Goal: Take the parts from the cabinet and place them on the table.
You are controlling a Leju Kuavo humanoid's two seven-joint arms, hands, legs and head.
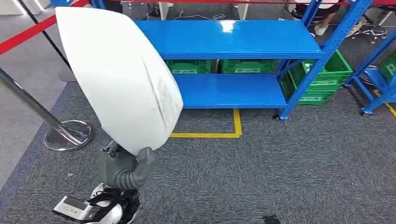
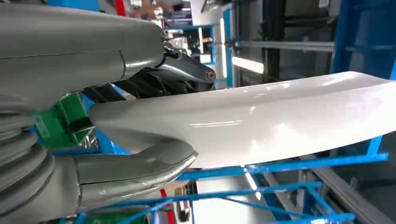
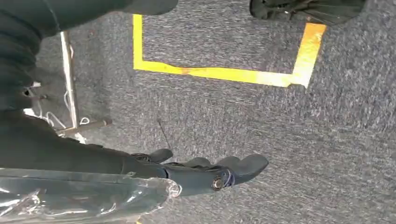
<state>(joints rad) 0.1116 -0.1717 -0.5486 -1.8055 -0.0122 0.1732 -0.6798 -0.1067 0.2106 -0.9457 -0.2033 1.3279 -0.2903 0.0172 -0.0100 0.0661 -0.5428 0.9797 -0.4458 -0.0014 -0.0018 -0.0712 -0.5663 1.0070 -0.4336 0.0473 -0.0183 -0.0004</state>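
Left hand [image 2: 140, 135] grips white curved panel [image 1: 116, 79] at its lower edge; right hand [image 3: 205, 172] hangs empty, fingers extended. Carry advice: keep panel upright, clear of blue shelving [image 1: 233, 39], until the table is reached.

The part [image 1: 116, 74] looked like smooth, glossy white plastic; the shelf [image 1: 229, 39] was glossy blue-painted metal; the floor [image 1: 289, 168] was rough grey carpet.

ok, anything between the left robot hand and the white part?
No. The left robot hand already grips the white part at its lower edge; in the left wrist view the thumb lies under the panel and darker fingers over it. The destination table isn't visible, so that path can't be judged.
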